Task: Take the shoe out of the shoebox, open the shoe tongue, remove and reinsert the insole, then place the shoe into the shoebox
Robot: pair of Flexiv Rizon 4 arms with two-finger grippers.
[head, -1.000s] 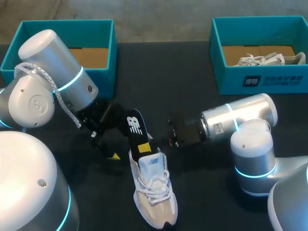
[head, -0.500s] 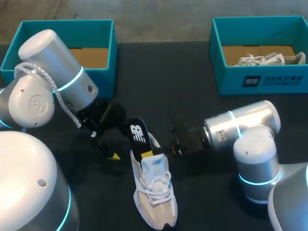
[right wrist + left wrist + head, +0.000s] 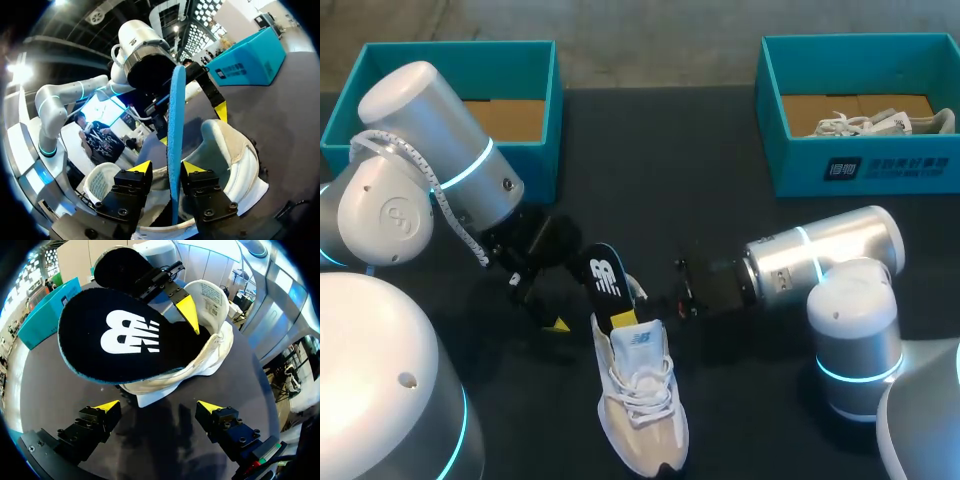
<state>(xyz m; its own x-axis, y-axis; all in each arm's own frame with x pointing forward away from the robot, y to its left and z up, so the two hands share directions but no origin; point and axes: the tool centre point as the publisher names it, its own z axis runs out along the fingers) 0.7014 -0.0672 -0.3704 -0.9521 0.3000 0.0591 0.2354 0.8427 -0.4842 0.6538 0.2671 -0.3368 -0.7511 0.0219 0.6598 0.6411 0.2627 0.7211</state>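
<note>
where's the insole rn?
Head view: the insole stands tilted out of the heel of the white shoe, at the front middle of the table. The right gripper is partly open around its edge.

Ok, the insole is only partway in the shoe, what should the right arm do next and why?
Probably slide the insole further toward the toe: the right gripper is partly open around it, its front end sits inside the shoe, and its heel end sticks up out of the collar.
</note>
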